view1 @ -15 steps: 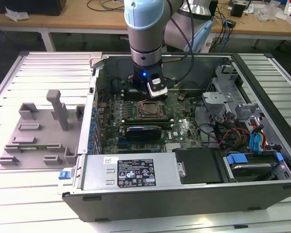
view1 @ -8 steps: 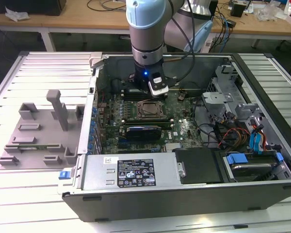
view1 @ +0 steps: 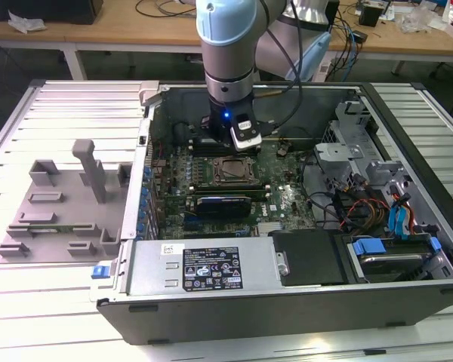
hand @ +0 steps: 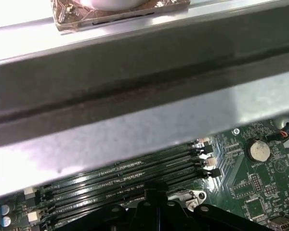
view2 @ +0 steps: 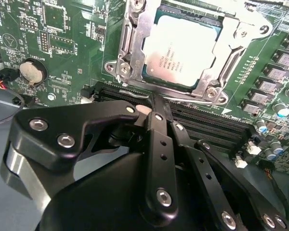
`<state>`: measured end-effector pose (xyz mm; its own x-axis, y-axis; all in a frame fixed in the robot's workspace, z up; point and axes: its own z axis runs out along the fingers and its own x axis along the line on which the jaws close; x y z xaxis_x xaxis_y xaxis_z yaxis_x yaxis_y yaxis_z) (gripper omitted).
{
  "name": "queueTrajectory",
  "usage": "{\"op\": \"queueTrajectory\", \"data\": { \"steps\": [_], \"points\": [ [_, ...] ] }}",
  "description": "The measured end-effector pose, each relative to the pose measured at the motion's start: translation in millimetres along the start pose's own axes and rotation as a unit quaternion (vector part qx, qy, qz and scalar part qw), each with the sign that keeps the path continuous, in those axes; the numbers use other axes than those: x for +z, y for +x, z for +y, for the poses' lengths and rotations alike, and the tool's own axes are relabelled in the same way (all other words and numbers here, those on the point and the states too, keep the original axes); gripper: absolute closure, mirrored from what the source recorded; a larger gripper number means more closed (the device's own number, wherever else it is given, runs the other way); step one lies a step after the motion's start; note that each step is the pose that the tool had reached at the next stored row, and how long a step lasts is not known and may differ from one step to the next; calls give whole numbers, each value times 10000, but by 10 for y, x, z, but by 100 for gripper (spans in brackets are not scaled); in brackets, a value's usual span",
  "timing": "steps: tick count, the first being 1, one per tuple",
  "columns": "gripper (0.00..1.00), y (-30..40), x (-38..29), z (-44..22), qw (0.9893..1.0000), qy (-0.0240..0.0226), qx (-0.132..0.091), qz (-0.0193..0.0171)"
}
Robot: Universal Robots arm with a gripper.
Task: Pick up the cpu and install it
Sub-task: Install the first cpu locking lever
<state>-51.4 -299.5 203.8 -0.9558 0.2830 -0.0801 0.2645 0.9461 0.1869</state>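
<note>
In the exterior view my gripper [view1: 228, 143] hung low inside the open computer case [view1: 408, 158], just above the motherboard [view1: 287, 197], with the socket [view1: 230, 171] a little in front of me.

In the second wrist view my fingers [view2: 156, 120] were drawn together, tips meeting on nothing, poised over the memory slots [view2: 202, 126]. The cpu [view2: 180, 50] lay flat in its socket frame just beyond them, apart from me.

In the first wrist view my fingertips [hand: 154, 195] sat over the memory slots, near a coin battery [hand: 258, 150].
</note>
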Motion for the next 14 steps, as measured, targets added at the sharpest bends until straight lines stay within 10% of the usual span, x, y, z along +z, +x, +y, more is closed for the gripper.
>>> {"op": "queueTrajectory", "data": {
  "steps": [10,14],
  "points": [
    [89,13,55,27,9999,122,34,-42],
    [89,1,-90,54,9999,129,32,-44]
  ]
}}
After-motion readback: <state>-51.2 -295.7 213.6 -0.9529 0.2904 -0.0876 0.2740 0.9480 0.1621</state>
